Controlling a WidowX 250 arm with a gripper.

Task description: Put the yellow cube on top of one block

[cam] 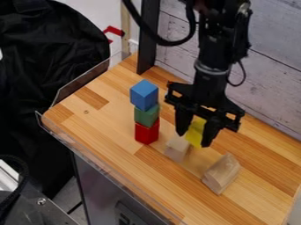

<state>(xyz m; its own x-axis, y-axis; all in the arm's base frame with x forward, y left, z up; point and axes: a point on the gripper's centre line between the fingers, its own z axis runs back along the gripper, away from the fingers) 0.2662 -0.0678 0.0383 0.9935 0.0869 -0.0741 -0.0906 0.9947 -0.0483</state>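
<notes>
"Fabric (50,48), black, lies left of the tower (146,115). What's in the tower?"

"Blue cube (144,94) on top, green cube (145,117) under it, red cube (146,133) at the bottom. Next?"

"A pale block (176,149), just right of the tower."

"And the yellow cube (196,131)?"

"Also right of the tower, tilted, gripped between the fingers of the claw (194,139)."

"Anything farther right?"

"Yes, a slanted wooden block (222,174), well apart from the tower."
</notes>
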